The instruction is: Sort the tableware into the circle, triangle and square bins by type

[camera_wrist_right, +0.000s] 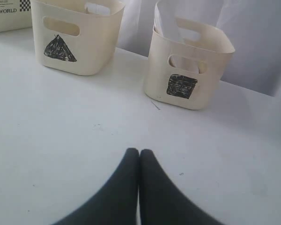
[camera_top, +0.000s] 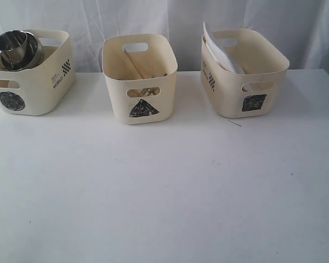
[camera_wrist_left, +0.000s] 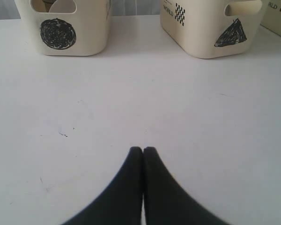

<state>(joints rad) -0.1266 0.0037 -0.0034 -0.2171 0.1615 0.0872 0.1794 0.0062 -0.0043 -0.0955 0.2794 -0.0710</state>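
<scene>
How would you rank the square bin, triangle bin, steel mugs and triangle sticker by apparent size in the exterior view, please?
1. Square bin and triangle bin: too alike to rank.
2. Steel mugs in the circle bin.
3. Triangle sticker.

A white table [camera_top: 164, 192] stands before a pale, softly lit, wrinkled cloth backdrop [camera_top: 181, 22].

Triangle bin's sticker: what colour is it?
Black sticker on the cream triangle bin; right wrist view shows it best.
</scene>
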